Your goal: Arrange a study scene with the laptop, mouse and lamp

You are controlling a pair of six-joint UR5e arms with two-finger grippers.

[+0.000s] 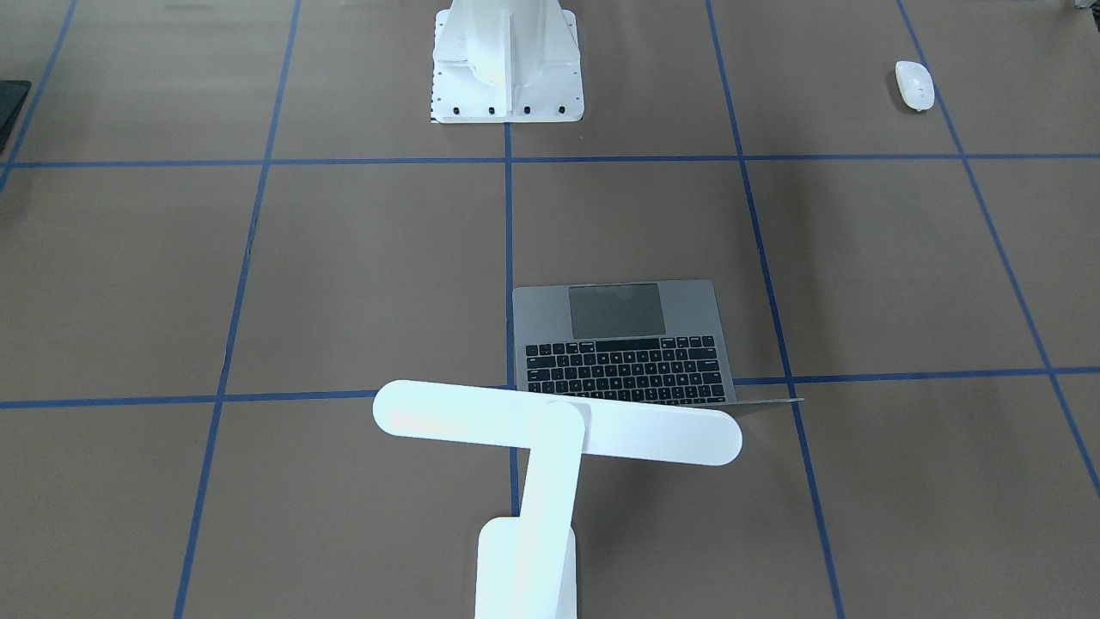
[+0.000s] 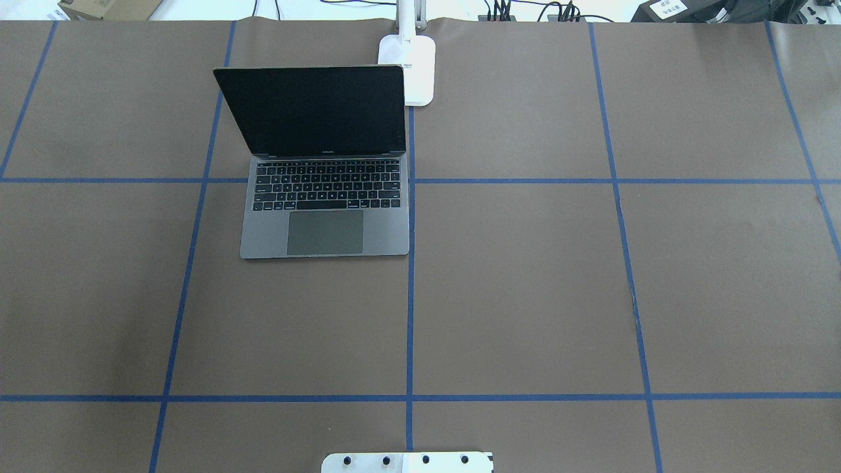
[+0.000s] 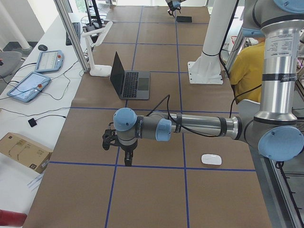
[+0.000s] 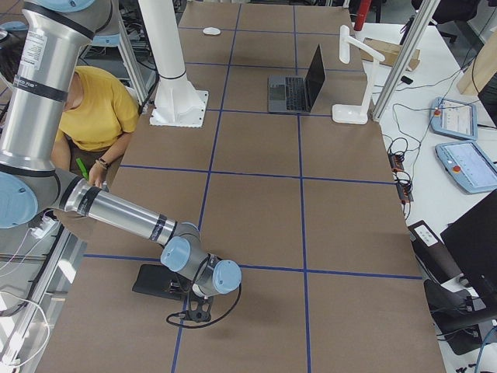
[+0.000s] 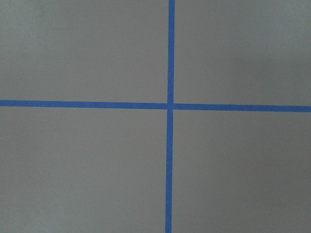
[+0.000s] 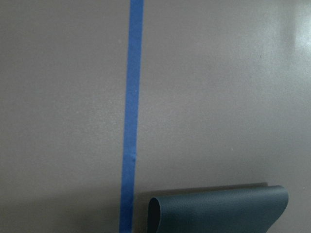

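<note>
Sitting open left of centre on the far half of the table [image 2: 525, 295], the laptop [image 2: 325, 197] had the lamp [image 2: 417, 72] just beside its far right corner. Mouse [image 1: 914, 85] lay well apart, near left end. Left gripper [image 3: 127, 160] hung high and right gripper [image 4: 198, 311] low, the right one by a black mat [image 4: 155, 281]; spread or pressed together, cannot tell.

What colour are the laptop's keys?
Black keys on the grey laptop; clearest in the overhead exterior view.
</note>
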